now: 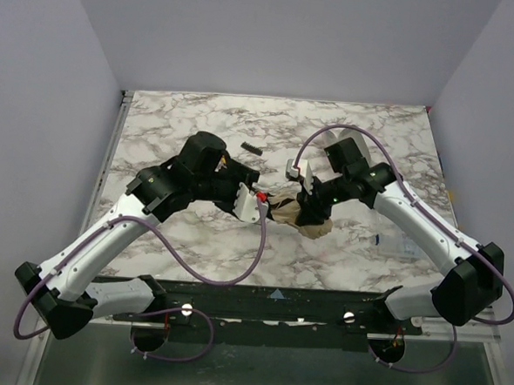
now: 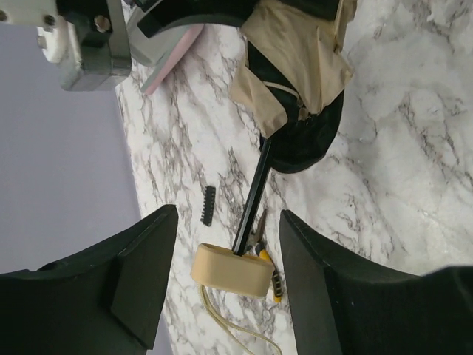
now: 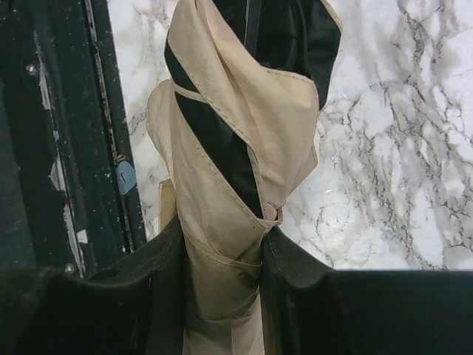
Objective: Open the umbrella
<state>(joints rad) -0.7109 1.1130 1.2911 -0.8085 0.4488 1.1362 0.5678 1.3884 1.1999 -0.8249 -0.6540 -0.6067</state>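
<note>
1. The white-and-grey marble-patterned table (image 1: 374,130) carries everything, with both arms reaching in toward its middle.
2. The compact folding umbrella of peach-beige fabric with black lining (image 1: 301,217) is held collapsed above the table's middle, between the two arms. Its slim black shaft (image 2: 251,196) runs out to a small beige handle knob (image 2: 229,270).
3. The right gripper (image 3: 222,255) is clamped on bunched canopy fabric. It seems to hold the folded umbrella's body through the cloth, but a pull could still slip or drag the fabric instead of spreading the ribs.
4. The left gripper (image 2: 228,222) stands wide apart with a finger on either side of the knob, and it grasps nothing. Closing off-centre could push the knob aside or pinch only the thin shaft.
5. The yellow-handled pliers (image 2: 267,260) lie on the table well below the knob, out of the grasp's reach. A small black toothed strip (image 2: 208,205) lies near.
</note>
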